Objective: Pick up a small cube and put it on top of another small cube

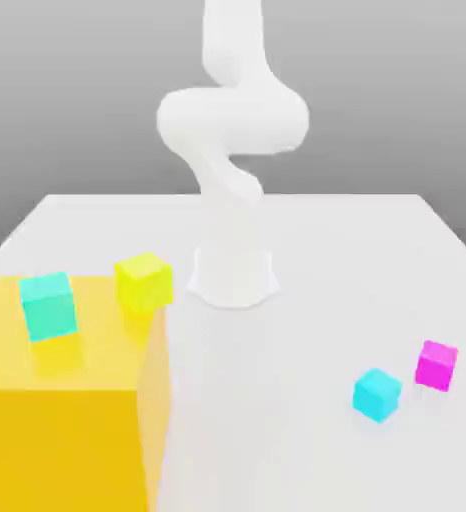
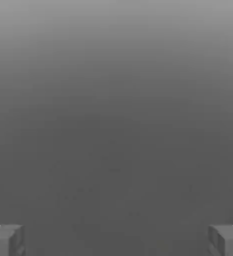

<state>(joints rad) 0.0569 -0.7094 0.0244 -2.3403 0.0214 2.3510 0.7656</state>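
Observation:
Four small cubes show in the exterior view. A cyan cube (image 1: 378, 394) and a magenta cube (image 1: 436, 364) lie close together on the white table (image 1: 277, 400) at the exterior view's right. A teal cube (image 1: 48, 305) and a yellow cube (image 1: 143, 282) rest on top of a large yellow block (image 1: 62, 400) at the exterior view's left. The white arm rises from its base (image 1: 234, 275) at the table's middle and goes up out of the picture. In the hand view my gripper (image 2: 116, 240) is open, its two fingertips (image 2: 6, 240) far apart with nothing between them, facing a plain grey background.
The large yellow block fills the table's front corner at the exterior view's left and stands well above the surface. The arm's base sits behind the middle. The table's edges run along the far side and both flanks.

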